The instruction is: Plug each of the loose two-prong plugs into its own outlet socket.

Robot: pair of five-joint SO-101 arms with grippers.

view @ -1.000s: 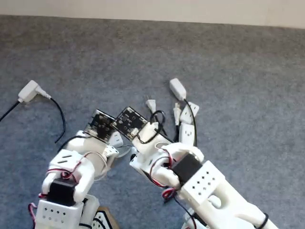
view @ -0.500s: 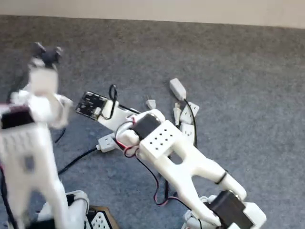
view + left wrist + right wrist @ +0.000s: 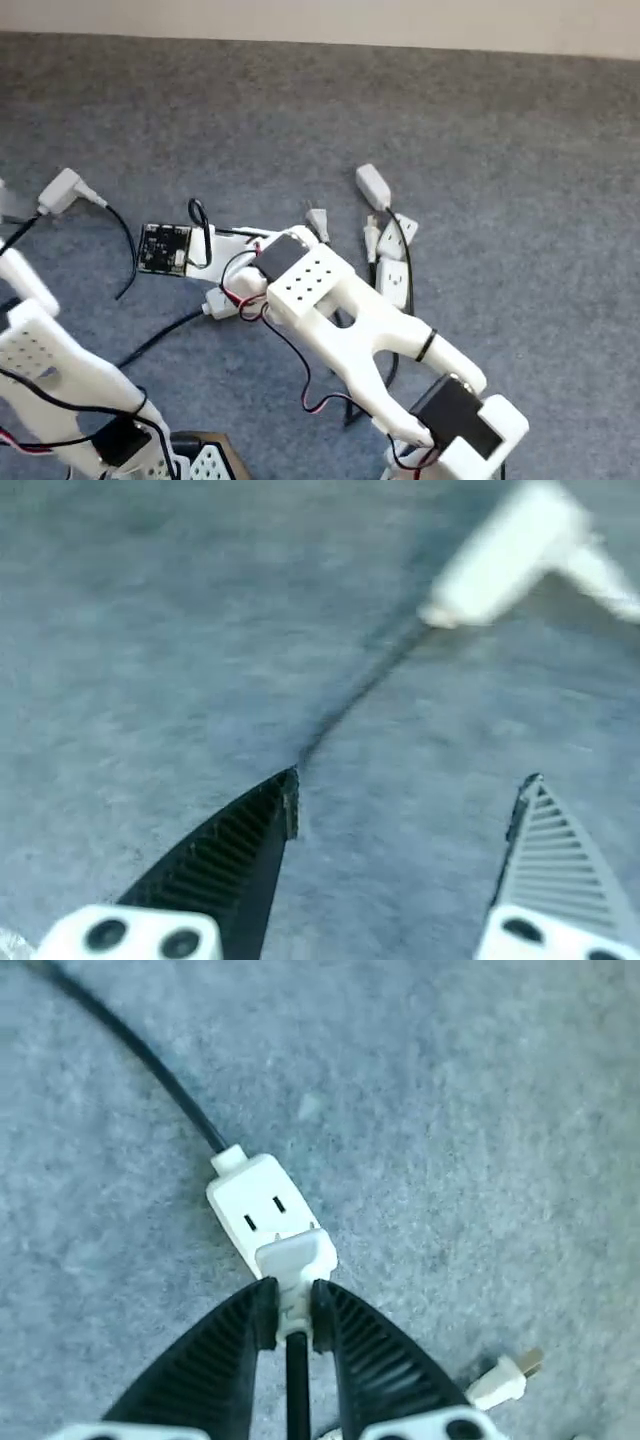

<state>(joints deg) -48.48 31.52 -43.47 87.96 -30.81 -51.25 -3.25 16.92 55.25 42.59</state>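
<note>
White plug [image 3: 297, 1258] clenched in right fingers [image 3: 225, 1350], above outlet socket [image 3: 252, 1200], left fingers [image 3: 235, 845] spread wide above carpet [image 3: 150, 630]

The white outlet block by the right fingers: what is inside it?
The outlet block shows two empty slots. The white plug, held by the right fingers, is above its end, its prong tips just showing.

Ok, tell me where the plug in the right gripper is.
Right wrist view: the plug sits between the fingers of the right gripper, above the end of the white outlet socket.
</note>
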